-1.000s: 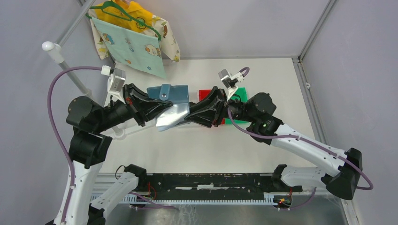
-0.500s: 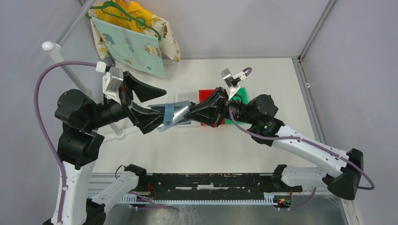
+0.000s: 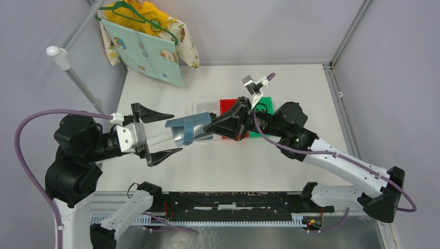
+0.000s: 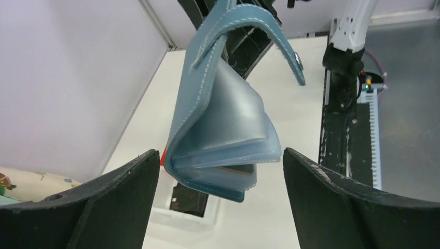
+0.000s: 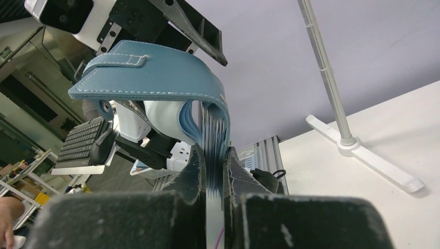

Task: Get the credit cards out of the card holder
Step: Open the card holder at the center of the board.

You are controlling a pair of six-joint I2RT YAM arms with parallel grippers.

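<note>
The slate-blue card holder [image 3: 188,129], its clear sleeves fanned out, hangs clamped in the right pincer [image 3: 208,128], flanked by the wide-open left pincer [image 3: 176,133].

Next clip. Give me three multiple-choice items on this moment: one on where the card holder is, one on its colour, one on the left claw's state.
1. Where is the card holder?
A) flat on the table
B) in the red bin
C) in the right claw

2. Its outer cover is:
A) slate blue
B) green
C) yellow

3. The left claw is:
A) shut on nothing
B) open
C) shut on the card holder

Answers:
1 C: the right wrist view shows the fingers pinching one edge, with the rest curling up off the table.
2 A: the blue stitched cover shows in both wrist views.
3 B: its fingers stand wide apart.
</note>
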